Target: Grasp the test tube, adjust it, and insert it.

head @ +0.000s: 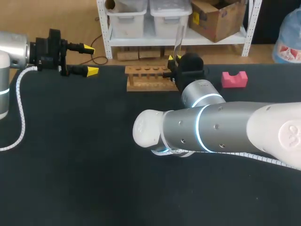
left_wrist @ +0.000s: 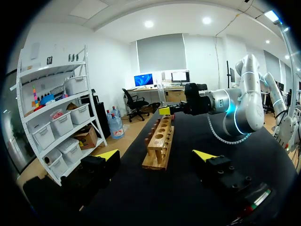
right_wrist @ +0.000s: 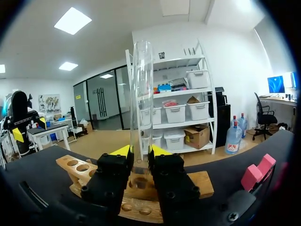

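Right gripper (right_wrist: 140, 151) clamps the one upright test tube (right_wrist: 142, 94) over the single rack (head: 146, 77)'s right end, one pink block (head: 234, 79) beyond; left gripper (head: 89, 60) gapes.

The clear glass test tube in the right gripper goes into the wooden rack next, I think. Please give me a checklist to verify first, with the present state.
1. The clear glass test tube is gripped by both fingers of the right gripper: ok.
2. Tube roughly upright: ok.
3. Tube's lower end lined up over a hole of the wooden rack: cannot tell, the fingers hide it.
4. Rack holes in view empty: ok.
5. The left gripper open, apart from the rack: ok.
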Robot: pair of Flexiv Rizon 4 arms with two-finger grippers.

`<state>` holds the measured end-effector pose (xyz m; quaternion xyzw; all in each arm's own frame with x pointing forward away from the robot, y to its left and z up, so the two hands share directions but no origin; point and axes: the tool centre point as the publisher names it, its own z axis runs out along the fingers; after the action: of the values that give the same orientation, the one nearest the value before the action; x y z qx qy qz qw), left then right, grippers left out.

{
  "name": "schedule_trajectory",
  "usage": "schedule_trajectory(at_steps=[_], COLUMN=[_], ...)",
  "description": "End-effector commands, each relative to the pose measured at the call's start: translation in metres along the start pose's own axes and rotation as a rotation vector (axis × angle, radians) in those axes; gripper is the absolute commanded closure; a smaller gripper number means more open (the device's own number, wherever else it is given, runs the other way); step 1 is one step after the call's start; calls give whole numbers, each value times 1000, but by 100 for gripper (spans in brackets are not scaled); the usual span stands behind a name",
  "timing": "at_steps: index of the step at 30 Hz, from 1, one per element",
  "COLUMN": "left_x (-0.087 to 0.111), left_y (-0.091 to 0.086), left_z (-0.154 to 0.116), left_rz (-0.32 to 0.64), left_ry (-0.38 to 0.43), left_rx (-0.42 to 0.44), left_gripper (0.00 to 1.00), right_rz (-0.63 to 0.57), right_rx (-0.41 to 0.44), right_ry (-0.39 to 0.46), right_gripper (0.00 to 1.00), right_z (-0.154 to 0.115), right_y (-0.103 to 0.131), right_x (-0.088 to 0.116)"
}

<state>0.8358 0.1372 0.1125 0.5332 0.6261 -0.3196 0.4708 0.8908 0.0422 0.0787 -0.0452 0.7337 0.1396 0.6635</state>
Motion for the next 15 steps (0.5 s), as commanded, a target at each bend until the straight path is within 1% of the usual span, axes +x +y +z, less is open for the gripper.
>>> schedule_trajectory(at_steps=[1, 11, 12, 13, 14, 15], left_x=[1, 1, 1, 1, 1, 1], left_y=[-1, -1, -1, -1, -1, -1], left_z=[0, 0, 0, 0, 0, 0], left_rz=[2, 2, 2, 2, 2, 2], left_ry=[-2, -2, -2, -2, -2, -2], left_rx=[-1, -1, -1, -1, -1, -1], left_gripper=[0, 0, 0, 0, 0, 0], right_rz=[-2, -3, -4, -4, -4, -4], right_rx=[8, 12, 13, 14, 14, 15], right_ry=[8, 14, 15, 16, 16, 16], right_gripper=[100, 100, 94, 85, 82, 75], right_z=[0, -3, -3, -4, -4, -4], right_y=[1, 2, 2, 2, 2, 2], right_x=[2, 3, 3, 3, 3, 3])
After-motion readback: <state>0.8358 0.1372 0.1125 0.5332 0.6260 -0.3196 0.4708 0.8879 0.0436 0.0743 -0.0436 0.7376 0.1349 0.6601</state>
